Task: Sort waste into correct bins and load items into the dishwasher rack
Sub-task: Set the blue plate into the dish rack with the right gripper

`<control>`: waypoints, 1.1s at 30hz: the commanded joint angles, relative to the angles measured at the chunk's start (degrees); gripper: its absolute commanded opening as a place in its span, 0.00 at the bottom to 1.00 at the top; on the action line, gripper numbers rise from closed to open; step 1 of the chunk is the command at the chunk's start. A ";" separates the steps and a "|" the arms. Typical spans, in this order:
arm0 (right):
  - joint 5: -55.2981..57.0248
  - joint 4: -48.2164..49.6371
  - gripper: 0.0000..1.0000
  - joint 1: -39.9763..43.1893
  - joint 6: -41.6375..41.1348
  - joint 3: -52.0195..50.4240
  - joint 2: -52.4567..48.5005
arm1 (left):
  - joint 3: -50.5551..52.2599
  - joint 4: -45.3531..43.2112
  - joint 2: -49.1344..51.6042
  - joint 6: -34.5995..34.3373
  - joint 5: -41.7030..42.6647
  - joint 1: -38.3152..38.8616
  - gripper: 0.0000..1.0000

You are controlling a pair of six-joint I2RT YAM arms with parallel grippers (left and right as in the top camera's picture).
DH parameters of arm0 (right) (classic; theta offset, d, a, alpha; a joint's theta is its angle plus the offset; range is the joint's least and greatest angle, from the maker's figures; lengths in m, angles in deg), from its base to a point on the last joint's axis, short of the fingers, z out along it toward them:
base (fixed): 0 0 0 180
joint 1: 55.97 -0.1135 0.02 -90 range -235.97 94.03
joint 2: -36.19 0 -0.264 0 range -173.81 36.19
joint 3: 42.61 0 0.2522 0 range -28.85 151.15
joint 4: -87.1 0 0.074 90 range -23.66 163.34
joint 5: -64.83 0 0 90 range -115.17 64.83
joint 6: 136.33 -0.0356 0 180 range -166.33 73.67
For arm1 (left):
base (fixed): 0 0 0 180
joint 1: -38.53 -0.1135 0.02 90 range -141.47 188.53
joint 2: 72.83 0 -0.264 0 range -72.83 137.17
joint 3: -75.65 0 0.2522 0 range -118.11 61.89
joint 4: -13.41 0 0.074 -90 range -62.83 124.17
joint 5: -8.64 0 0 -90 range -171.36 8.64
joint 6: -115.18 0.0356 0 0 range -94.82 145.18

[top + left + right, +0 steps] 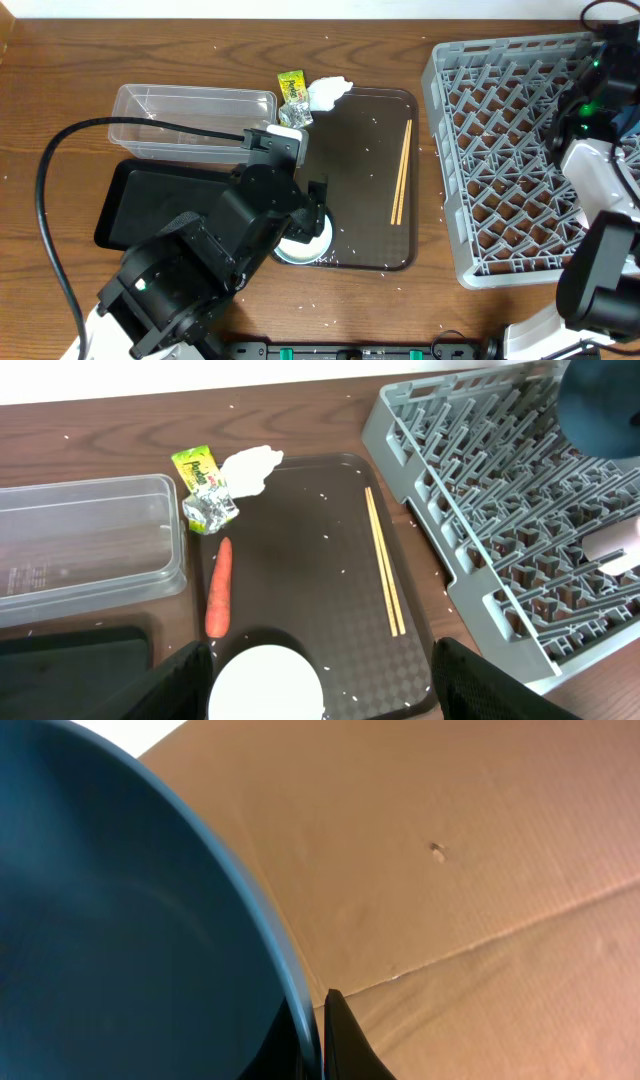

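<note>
Left gripper (322, 660): jaws spread wide, nothing held, one finger either side of the white bowl (265, 682). The bowl sits at the near edge of the brown serving tray (300, 575).

- Small orange carrot (219, 588): lies lengthwise on the tray's left side, just beyond the bowl.
- Pair of wooden chopsticks (384, 560): lie side by side on the tray's right side.
- Shallow black rectangular tray (70, 670): left of the bowl; the clear plastic rectangular tub (85, 545) is behind it.
- Yellow-green crinkled wrapper (205, 490) and crumpled white tissue (250, 468): touching, at the serving tray's far left corner.
- Large grey plastic pegged rack (500, 520): right of the serving tray.

Right gripper (320, 1040): clenched on the rim of the large dark-blue round dish (120, 920), over the rack's far right. Dish-to-rack contact: cannot tell.
</note>
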 commanded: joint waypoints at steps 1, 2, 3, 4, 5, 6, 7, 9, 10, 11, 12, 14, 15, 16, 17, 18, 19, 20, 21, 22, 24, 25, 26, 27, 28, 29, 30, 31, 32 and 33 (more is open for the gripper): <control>-0.57 0.98 0.01 -0.90 5.84 0.35 -0.79 | -0.72 0.17 0.55 -0.07 0.26 -0.09 0.71; -0.74 0.98 0.01 -1.22 6.12 0.35 -1.11 | -0.72 0.20 0.79 -0.07 0.26 -0.09 0.71; -1.01 0.98 0.01 -1.53 6.23 0.35 -1.57 | -0.72 0.22 0.87 -0.07 0.31 -0.09 0.71; -1.16 0.90 0.02 -1.86 6.23 0.35 -1.86 | -0.74 0.44 1.05 -0.07 0.31 -0.09 0.71; -1.31 0.39 0.05 -2.19 6.23 0.35 -2.03 | -0.72 0.61 1.14 -0.09 0.31 -0.09 0.71; -1.75 -0.26 0.13 -2.56 6.16 0.35 -2.14 | -0.72 0.90 1.20 -0.09 0.33 -0.09 0.71; -2.12 -1.22 0.23 -3.08 6.14 0.35 -2.14 | -0.72 1.25 1.20 -0.07 0.31 -0.09 0.71; -3.04 -3.23 0.43 -4.28 5.44 0.35 -2.14 | -0.72 1.60 1.18 -0.09 0.31 -0.09 0.71; -3.67 -4.39 0.52 -5.05 4.72 0.35 -2.14 | -0.72 1.77 1.18 -0.07 0.31 -0.09 0.71; -4.68 -6.21 0.58 -5.90 4.44 0.35 -2.14 | -0.72 1.90 1.18 -0.07 0.31 -0.09 0.71; -5.35 -7.67 0.60 -6.54 4.46 0.35 -2.14 | -0.72 2.08 1.18 -0.07 0.31 -0.09 0.71; -6.14 -9.84 0.65 -8.07 3.19 0.35 -2.14 | -0.72 2.49 1.18 -0.07 0.31 -0.09 0.71; -6.05 -10.16 0.69 -8.85 1.38 0.35 -2.14 | -0.72 2.73 1.18 -0.07 0.31 -0.09 0.71; -5.70 -10.19 0.74 -9.53 -0.85 0.35 -2.14 | -0.72 2.95 1.18 -0.07 0.31 -0.09 0.71; -5.09 -10.10 0.80 -10.10 -3.15 0.35 -2.08 | -0.72 3.17 1.18 -0.07 0.31 -0.09 0.71; -4.55 -10.14 0.86 -10.54 -5.16 0.35 -1.92 | -0.74 3.37 1.18 -0.07 0.31 -0.09 0.71; -4.33 -10.21 0.94 -10.88 -7.48 0.35 -1.75 | -0.72 3.58 1.18 -0.07 0.31 -0.09 0.71; -4.33 -10.32 0.99 -11.34 -10.03 0.35 -1.38 | -0.72 3.80 1.18 -0.07 0.31 -0.09 0.71; -4.28 -10.75 0.99 -11.96 -11.10 0.35 -0.81 | -0.72 4.02 1.18 -0.07 0.31 -0.09 0.72; -4.33 -11.58 0.99 -12.66 -11.91 0.35 -0.07 | -0.74 4.20 1.18 -0.07 0.31 -0.09 0.71; -4.90 -14.10 0.99 -14.64 -13.51 0.35 1.84 | -0.72 4.66 1.18 -0.07 0.31 -0.09 0.72; -5.70 -15.93 0.99 -15.82 -14.23 0.35 2.93 | -0.72 4.76 1.18 -0.07 0.31 -0.09 0.71; -6.82 -18.18 0.99 -17.07 -15.67 0.35 4.04 | -0.74 4.87 1.18 -0.07 0.28 -0.09 0.71; -7.98 -20.37 0.99 -18.14 -17.59 0.35 4.98 | -0.72 4.87 1.18 -0.07 0.28 -0.09 0.71; -9.33 -22.80 0.99 -19.23 -20.15 0.35 5.90 | -0.74 4.85 1.18 -0.04 0.24 -0.09 0.71; -11.23 -26.01 0.99 -20.59 -23.89 0.35 7.04 | -0.74 4.85 1.18 0.00 0.24 -0.09 0.71; -13.60 -29.44 0.99 -21.94 -27.98 0.35 8.07 | -0.74 4.79 1.14 0.24 0.22 -0.09 0.71; -15.63 -32.41 0.99 -23.10 -32.00 0.35 8.87 | -0.74 4.74 1.09 0.46 0.22 -0.09 0.72; -17.40 -35.17 0.99 -24.33 -36.26 0.35 9.62 | -0.74 4.68 1.01 0.79 0.22 -0.09 0.72; -19.39 -38.27 0.99 -25.83 -41.16 0.35 10.49 | -0.74 4.66 0.76 0.83 0.20 -0.09 0.71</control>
